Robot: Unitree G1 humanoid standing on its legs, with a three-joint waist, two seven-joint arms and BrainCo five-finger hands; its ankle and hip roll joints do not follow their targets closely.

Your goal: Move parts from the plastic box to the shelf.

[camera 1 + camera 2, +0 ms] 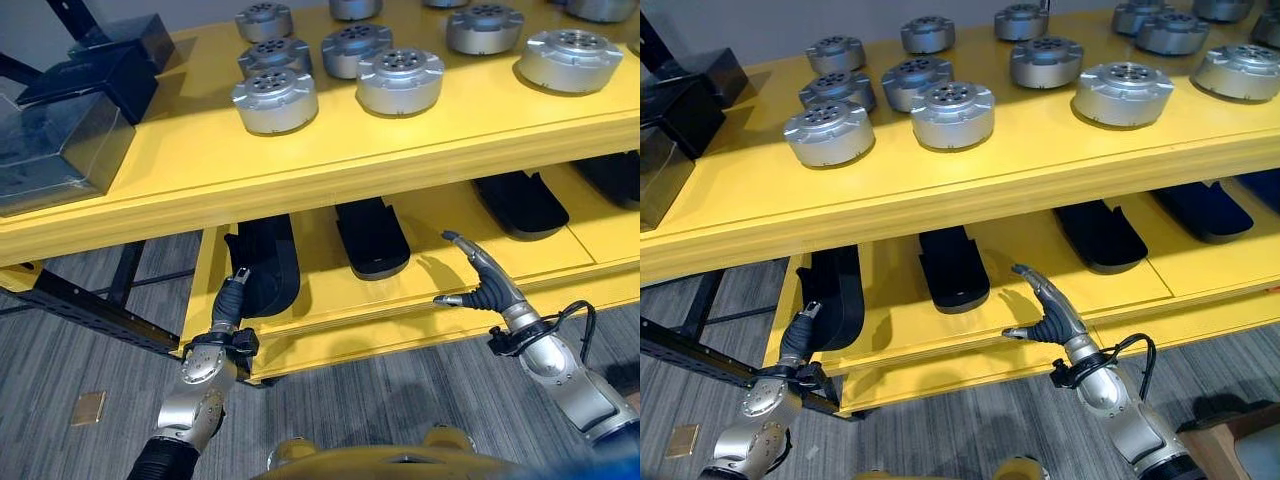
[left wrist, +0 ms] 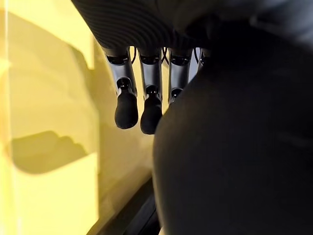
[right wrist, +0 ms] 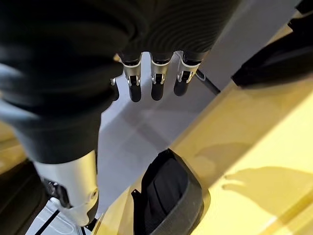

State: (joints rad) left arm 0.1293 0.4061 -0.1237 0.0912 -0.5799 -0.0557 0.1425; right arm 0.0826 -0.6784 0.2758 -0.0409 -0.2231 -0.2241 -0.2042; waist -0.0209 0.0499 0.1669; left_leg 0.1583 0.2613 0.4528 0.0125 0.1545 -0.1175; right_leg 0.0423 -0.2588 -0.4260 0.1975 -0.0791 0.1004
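Observation:
Several black elongated parts lie on the lower board [image 1: 520, 262] of a yellow shelf. My left hand [image 1: 234, 296] reaches up at the shelf's left end, its straight fingers [image 2: 126, 105] gripping the leftmost black part [image 1: 266, 262], which looms dark beside them [image 2: 234, 147]. My right hand [image 1: 483, 282] hovers over the lower board between the second black part [image 1: 372, 238] and the third [image 1: 520, 203], open with the thumb spread, holding nothing. Its fingers [image 3: 156, 84] show above a black part [image 3: 166, 196]. Dark plastic boxes [image 1: 58, 152] stand at the upper board's left end.
Several round silver parts [image 1: 275, 100] stand in rows on the upper board [image 1: 200, 175], whose front edge overhangs the lower level. A black metal frame [image 1: 90, 312] runs along the grey carpet left of the shelf. A small brass plate [image 1: 88, 408] sits in the floor.

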